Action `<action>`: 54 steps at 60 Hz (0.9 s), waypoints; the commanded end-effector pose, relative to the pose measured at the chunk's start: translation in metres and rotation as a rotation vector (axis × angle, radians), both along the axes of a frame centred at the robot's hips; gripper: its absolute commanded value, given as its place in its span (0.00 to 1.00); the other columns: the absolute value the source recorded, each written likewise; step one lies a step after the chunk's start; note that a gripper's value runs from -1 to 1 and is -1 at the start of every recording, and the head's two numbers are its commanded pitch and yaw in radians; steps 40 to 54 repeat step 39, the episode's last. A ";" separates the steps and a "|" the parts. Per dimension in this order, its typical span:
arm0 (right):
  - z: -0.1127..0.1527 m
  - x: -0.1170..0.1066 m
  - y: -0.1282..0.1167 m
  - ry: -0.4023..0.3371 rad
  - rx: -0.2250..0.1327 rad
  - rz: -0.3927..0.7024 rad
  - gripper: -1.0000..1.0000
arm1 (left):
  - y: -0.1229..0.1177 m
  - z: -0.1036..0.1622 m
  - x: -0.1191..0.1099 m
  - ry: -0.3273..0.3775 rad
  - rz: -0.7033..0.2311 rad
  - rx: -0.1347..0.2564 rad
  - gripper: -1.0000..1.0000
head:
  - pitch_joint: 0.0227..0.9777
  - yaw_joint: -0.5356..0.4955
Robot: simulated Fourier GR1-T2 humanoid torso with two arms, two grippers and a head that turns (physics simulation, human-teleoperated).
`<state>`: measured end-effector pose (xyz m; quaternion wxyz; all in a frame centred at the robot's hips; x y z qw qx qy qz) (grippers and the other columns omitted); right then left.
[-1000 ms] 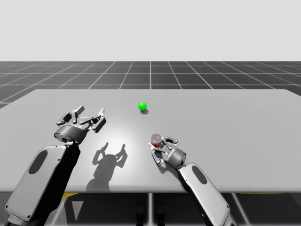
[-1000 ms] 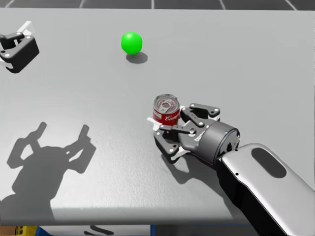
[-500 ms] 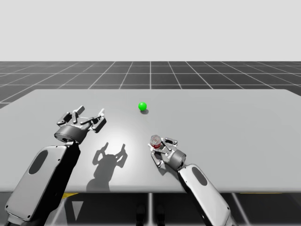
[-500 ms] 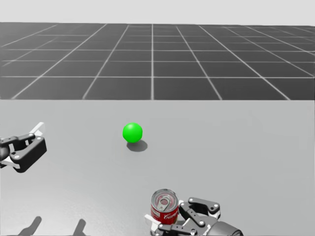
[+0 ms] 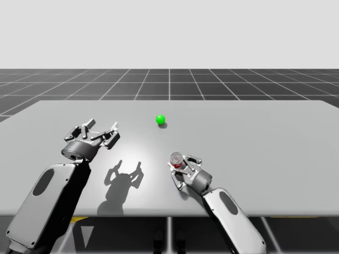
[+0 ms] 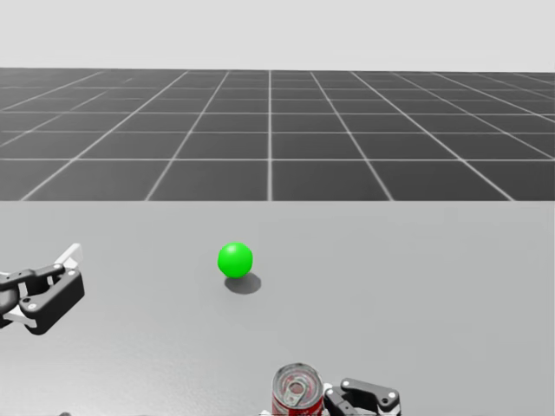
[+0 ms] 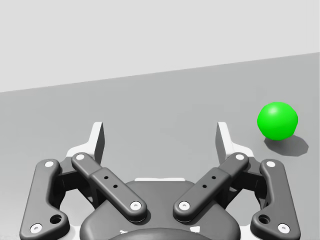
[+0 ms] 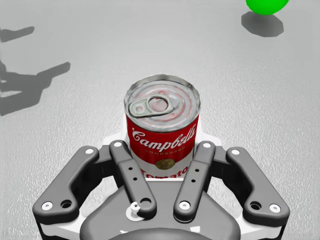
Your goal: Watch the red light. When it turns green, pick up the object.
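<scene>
Fingers (image 8: 131, 175) of my right gripper (image 8: 156, 142) close from both sides on the red and white can (image 8: 162, 125), which stands upright with its pull-tab lid sealed, near the front of the table (image 5: 265, 137) and nearer than the green light (image 5: 160, 119). My left gripper (image 7: 160, 135) hangs above the table, spread wide and holding nothing.

forearms (image 5: 58, 203) grey — dark oval inset | left pincer (image 7: 160, 136) black (silver screws), white fingertips (image 7: 98, 139)
</scene>
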<state>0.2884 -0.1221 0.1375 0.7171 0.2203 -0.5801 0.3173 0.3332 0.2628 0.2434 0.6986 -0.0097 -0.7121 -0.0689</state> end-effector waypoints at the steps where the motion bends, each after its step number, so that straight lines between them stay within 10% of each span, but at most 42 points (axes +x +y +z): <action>1: 0.039 0.016 0.005 -0.119 0.036 -0.098 1.00 | 0.000 -0.001 0.000 0.001 0.001 0.000 0.00 | 0.47 0.50; 39: 0.177 0.023 0.006 -0.423 0.169 -0.107 1.00 | 0.000 0.000 0.001 -0.008 0.006 0.001 0.00 | 0.46 0.50; 54: 0.177 0.023 0.006 -0.423 0.169 -0.107 1.00 | 0.000 0.000 0.001 -0.008 0.006 0.001 0.00 | 0.46 0.50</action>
